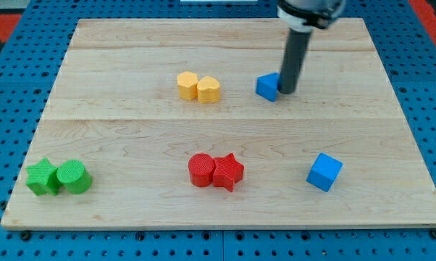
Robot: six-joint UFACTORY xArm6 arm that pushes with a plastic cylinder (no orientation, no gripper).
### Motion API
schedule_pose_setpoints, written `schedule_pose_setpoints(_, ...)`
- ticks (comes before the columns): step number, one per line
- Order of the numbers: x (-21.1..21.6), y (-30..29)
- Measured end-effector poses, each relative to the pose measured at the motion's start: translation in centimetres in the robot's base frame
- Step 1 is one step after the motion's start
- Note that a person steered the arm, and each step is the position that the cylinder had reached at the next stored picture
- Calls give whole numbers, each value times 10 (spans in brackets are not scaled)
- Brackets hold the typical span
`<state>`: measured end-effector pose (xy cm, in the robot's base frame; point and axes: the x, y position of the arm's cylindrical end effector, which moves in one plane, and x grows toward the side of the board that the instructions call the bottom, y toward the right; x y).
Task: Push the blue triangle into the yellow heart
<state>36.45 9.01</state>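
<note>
- Nearest to the camera, at the view's bottom left, stand two green blocks, touching each other; their exact shapes are hard to tell.
- Near the bottom centre, a red cylinder touches a red star, and a blue cube sits alone toward the view's right.
- The blue triangle is in the upper half of the worktop, right of centre.
- The yellow heart lies to its left, near but apart, and touches a second yellow block on its far side.
- The arm carries no pincer, so no open or closed state can be told; it ends in a dark rod, and the tip stands just at the right side of the blue triangle, touching it or nearly so.
- The blue triangle looks small, light and stiff, so it should slide easily on the smooth wood, but it may turn if pushed off-centre.
- The best contact is probably the middle of its right face, pushing toward the view's left.
</note>
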Motion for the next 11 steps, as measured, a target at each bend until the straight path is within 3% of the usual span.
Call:
schedule_pose_setpoints(1, -15, -58)
schedule_pose_setpoints(3, -6, -22)
schedule_pose_setpoints(6, -21, -80)
schedule_pose_setpoints(8, -29, -68)
schedule_pose_setpoints(10, 46, -47)
schedule_pose_setpoints(11, 90, -86)
